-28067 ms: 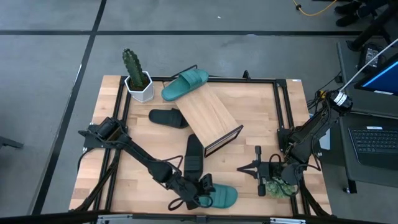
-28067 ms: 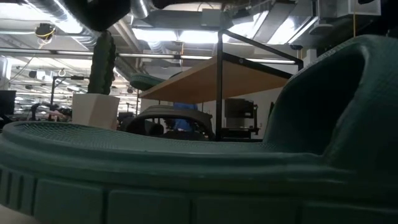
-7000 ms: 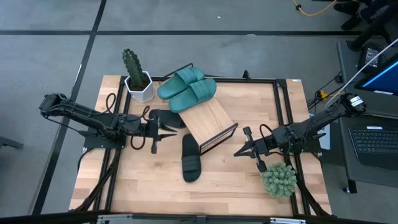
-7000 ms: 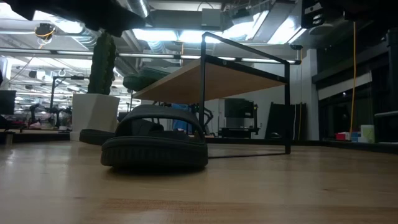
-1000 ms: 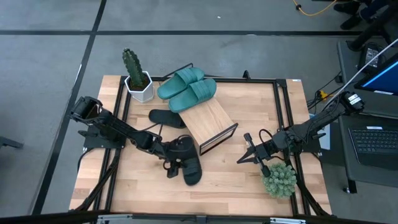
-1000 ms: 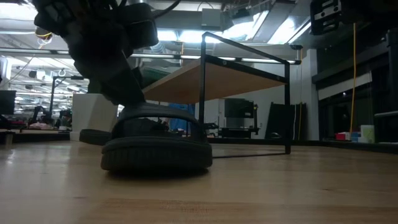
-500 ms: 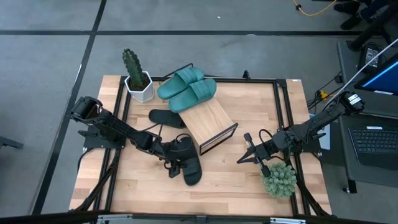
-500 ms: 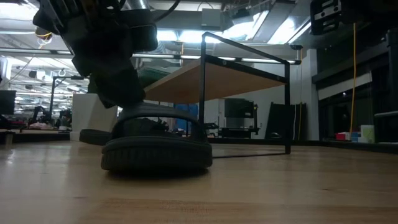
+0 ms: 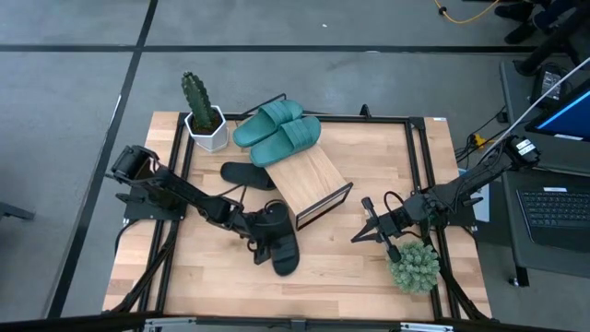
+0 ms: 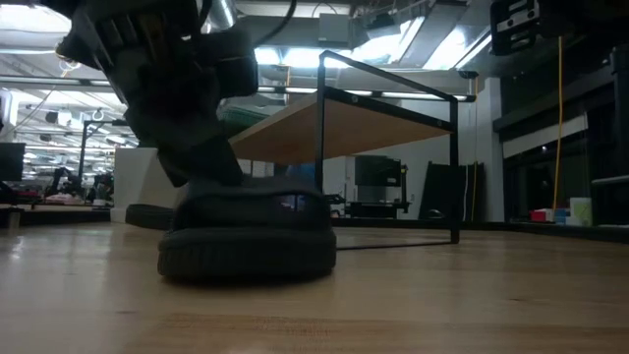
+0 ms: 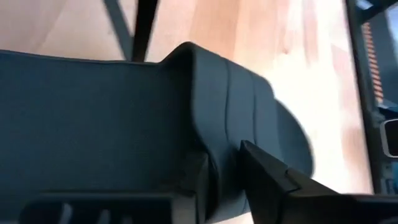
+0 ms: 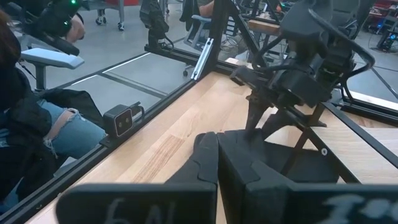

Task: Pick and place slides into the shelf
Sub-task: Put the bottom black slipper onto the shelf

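The left gripper is clenching around the strap of a black slide lying on the bench, just beside the low end of the shelf. The teal pair is sitting on the shelf's upper end (the other black slide is lying beside it). The right gripper is hanging clenched and empty near a small plant
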`<state>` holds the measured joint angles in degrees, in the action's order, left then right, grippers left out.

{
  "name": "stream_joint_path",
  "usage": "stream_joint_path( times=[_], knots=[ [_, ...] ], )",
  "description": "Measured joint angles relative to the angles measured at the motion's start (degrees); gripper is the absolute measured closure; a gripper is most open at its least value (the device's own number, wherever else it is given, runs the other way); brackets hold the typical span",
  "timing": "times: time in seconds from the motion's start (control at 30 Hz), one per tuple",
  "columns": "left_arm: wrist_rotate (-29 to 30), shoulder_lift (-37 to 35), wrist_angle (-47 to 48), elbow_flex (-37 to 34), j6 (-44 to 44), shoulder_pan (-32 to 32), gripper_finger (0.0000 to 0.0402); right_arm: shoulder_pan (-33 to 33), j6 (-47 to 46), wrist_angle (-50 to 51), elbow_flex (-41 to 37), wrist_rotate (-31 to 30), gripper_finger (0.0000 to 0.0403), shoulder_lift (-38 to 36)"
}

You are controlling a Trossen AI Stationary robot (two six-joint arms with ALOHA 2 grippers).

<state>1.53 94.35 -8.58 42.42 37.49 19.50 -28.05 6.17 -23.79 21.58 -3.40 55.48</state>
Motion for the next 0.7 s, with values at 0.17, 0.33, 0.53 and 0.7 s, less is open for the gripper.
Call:
stream_joint_path(
  times=[0.17,0.33,0.53,0.7],
  knots=[
    [-1.8,-1.8,-1.9,-0.1,-0.2,0.1,0.0366,0.0,-0.1,0.1,0.0,0.0,0.04,0.0],
    [-1.1,-3.0,-2.1,-0.2,-0.3,1.1,0.0393,0.0,0.0,0.1,0.0,0.0,0.04,0.0],
    [-1.0,-3.4,-2.3,0.8,4.5,2.2,0.0396,0.0,-0.1,0.6,0.0,0.0,0.04,0.0],
    [-0.8,-4.6,-2.5,3.0,7.4,3.5,0.0398,0.0,-0.1,1.0,0.0,0.0,0.04,0.0]
  ],
)
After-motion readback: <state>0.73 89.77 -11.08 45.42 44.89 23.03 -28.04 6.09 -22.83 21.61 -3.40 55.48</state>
